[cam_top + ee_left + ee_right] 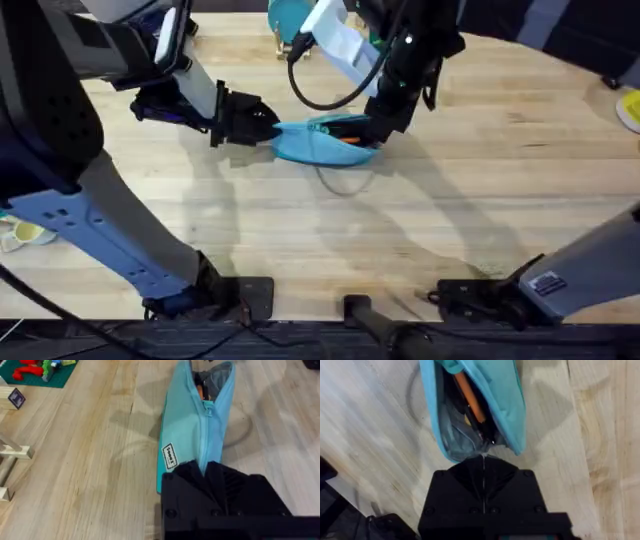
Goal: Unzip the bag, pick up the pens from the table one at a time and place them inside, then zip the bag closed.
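The bag [318, 142] is held up off the table [480, 190] between the two grippers, just above the overhead view's centre, toward twelve o'clock, its length running from nine to three. It is a light blue fabric pouch, and its zipper stands partly open at the three o'clock end, where an orange pen [350, 138] shows in the dark mouth.

The left gripper [268, 128] reaches in from nine o'clock and is clenched on the bag's nine o'clock end; in the left wrist view the black fingers [200, 480] meet over the fabric with no gap between them. Just beside them a small white label [169, 455] is sewn on the bag's side. It carries dark lettering, too small to read with confidence. The zipper pull [208, 408] sits partway along the seam, and beyond it the bag gapes.

The right gripper [372, 135] comes down from one o'clock onto the bag's open end. In the right wrist view its fingers [483, 477] are pressed together at the end of the zipper seam, pinching the tip of the bag there. Inside the opening lie the orange pen [470, 397] and a dark one beside it.
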Robot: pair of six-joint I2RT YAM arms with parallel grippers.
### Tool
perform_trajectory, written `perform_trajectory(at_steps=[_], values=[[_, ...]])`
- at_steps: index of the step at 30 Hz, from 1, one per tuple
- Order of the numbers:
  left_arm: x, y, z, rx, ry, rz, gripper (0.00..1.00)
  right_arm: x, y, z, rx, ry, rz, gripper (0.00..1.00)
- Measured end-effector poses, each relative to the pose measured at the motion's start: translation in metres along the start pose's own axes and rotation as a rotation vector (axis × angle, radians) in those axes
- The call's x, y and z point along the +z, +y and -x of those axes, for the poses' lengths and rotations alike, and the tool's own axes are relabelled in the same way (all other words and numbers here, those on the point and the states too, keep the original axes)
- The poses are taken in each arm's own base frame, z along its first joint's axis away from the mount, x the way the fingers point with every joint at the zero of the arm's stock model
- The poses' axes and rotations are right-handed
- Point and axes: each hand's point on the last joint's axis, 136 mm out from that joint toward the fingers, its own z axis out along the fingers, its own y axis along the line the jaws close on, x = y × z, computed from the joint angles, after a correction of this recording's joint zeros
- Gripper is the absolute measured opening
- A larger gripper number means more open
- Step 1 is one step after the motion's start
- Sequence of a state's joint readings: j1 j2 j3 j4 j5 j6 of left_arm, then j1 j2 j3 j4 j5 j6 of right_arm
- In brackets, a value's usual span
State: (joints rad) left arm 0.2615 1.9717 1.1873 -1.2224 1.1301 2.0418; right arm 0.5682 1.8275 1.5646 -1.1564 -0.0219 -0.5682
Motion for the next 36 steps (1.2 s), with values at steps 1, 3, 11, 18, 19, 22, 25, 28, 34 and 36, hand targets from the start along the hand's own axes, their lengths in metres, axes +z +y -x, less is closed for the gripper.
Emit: perform_trajectory(at_steps=[1, 3, 11, 18, 19, 22, 25, 28, 34, 36], values=[[0.000, 0.000, 0.000, 0.000, 0.000, 0.000, 0.043, 0.000, 0.000, 0.000, 0.002, 0.000, 0.000, 0.030], [0.000, 0.000, 0.000, 0.000, 0.000, 0.000, 0.043, -0.001, 0.000, 0.000, 0.030, 0.002, 0.001, 0.030], [0.000, 0.000, 0.000, 0.000, 0.000, 0.000, 0.043, -0.032, 0.000, 0.004, 0.208, -0.010, -0.005, 0.846], [0.000, 0.000, 0.000, 0.000, 0.000, 0.000, 0.043, -0.052, 0.004, -0.001, 0.339, 0.006, 0.002, 0.996], [0.000, 0.000, 0.000, 0.000, 0.000, 0.000, 0.043, -0.055, 0.004, -0.001, 0.360, 0.005, 0.002, 0.996], [0.000, 0.000, 0.000, 0.000, 0.000, 0.000, 0.043, -0.065, 0.004, 0.001, 0.410, -0.005, -0.002, 0.996], [0.000, 0.000, 0.000, 0.000, 0.000, 0.000, 0.043, -0.072, 0.003, 0.003, 0.439, -0.023, -0.008, 0.995], [0.000, 0.000, 0.000, 0.000, 0.000, 0.000, 0.043, -0.075, 0.003, 0.003, 0.455, -0.030, -0.011, 0.995], [0.000, 0.000, 0.000, -0.001, 0.000, 0.000, 0.043, -0.090, 0.003, -0.004, 0.495, -0.058, -0.021, 0.996], [0.000, 0.000, 0.000, -0.003, 0.000, -0.001, 0.043, -0.097, 0.001, -0.012, 0.519, -0.066, -0.025, 0.996]])
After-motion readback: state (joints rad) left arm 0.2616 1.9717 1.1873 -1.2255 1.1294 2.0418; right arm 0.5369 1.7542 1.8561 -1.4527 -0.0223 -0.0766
